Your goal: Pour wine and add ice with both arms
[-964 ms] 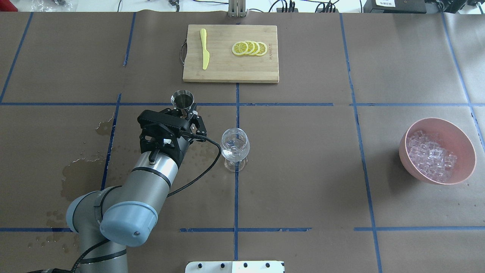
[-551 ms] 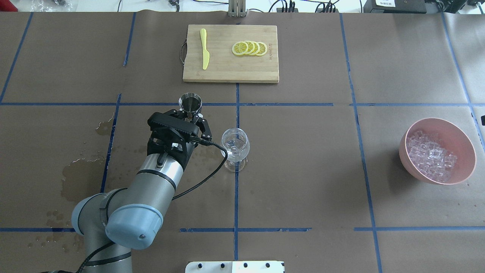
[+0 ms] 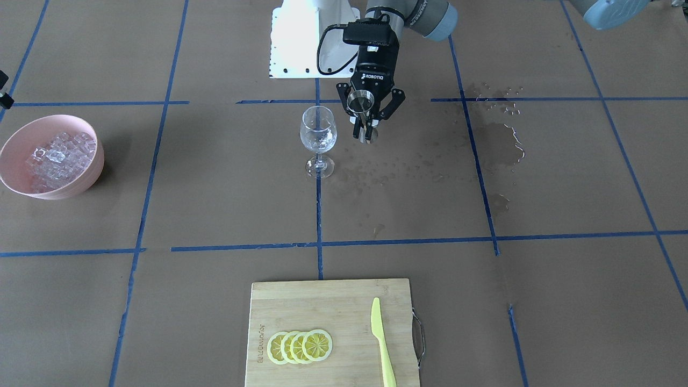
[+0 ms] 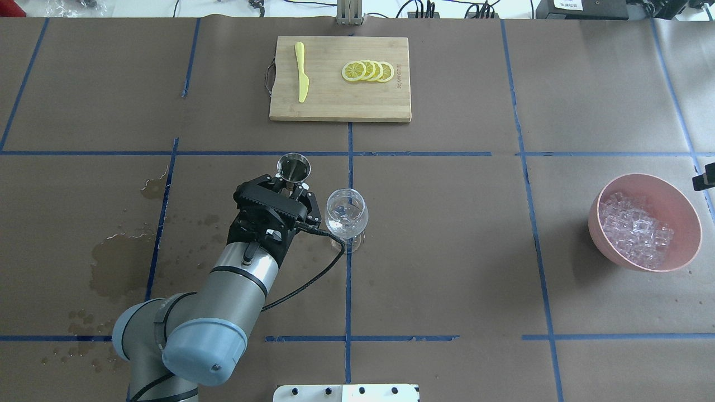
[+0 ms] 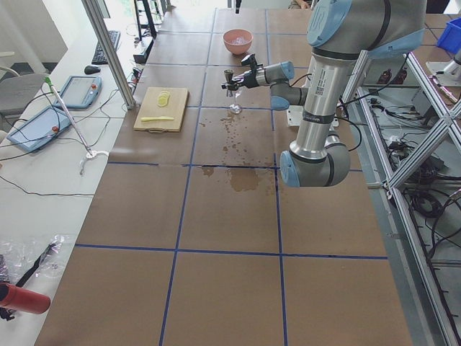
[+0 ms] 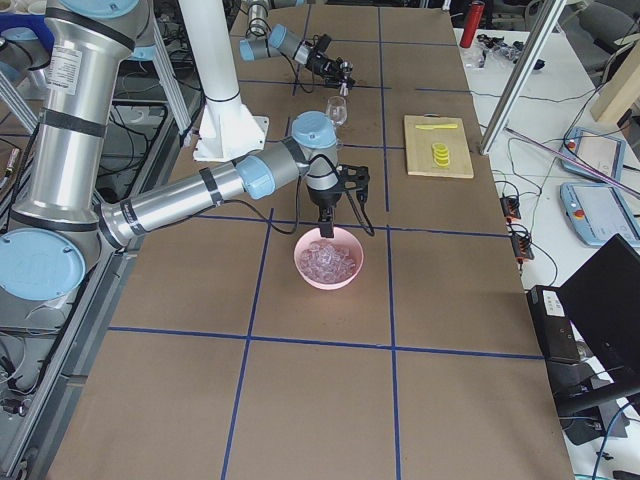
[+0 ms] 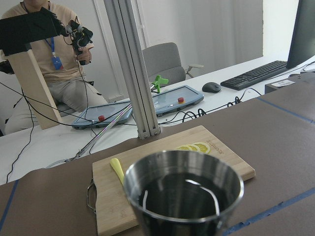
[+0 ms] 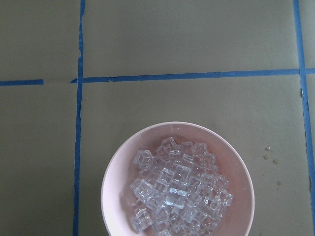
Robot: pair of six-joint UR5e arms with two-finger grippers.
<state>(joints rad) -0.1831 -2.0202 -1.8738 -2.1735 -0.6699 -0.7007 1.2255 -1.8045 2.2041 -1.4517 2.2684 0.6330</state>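
Observation:
My left gripper [image 4: 295,184] [image 3: 366,117] is shut on a steel jigger [image 4: 294,166] [image 3: 361,101] [image 7: 183,191], held upright above the table just left of the wine glass [image 4: 346,215] [image 3: 318,131]. The jigger's inside looks dark with a glint, so I cannot make out the wine. The ice [image 8: 174,196] [image 4: 634,229] fills a pink bowl [image 4: 688,215] [image 8: 109,184] at the far right. In the exterior right view my right gripper [image 6: 325,222] hangs just over that bowl [image 6: 345,280]. Its fingers do not show in its wrist view, so I cannot tell if it is open or shut.
A wooden cutting board [image 4: 335,106] at the back centre carries lemon slices [image 4: 368,71] and a yellow knife [image 4: 301,72]. Wet stains [image 4: 117,262] darken the paper on the left. A white base block [image 4: 346,392] sits at the near edge.
My left arm has carried the jigger to the right, up close to the glass. A black piece of the right gripper has come into the overhead view's right edge.

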